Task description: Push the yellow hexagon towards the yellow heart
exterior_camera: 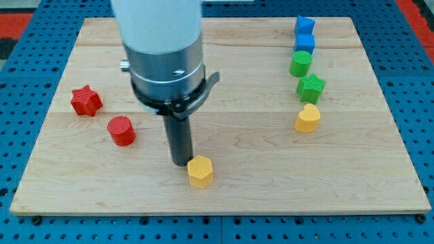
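The yellow hexagon [200, 171] lies near the bottom middle of the wooden board. The yellow heart [307, 118] lies to the right of centre, well up and to the right of the hexagon. My tip [180, 163] stands on the board just left of the hexagon, touching or almost touching its upper left side. The arm's white and grey body rises above it at the view's top.
A red star [86, 100] and a red cylinder [122, 131] lie at the left. Above the heart runs a column: green star [311, 87], green cylinder [301, 64], blue cube [304, 43], blue block [304, 26]. The board [230, 196] sits on a blue pegboard.
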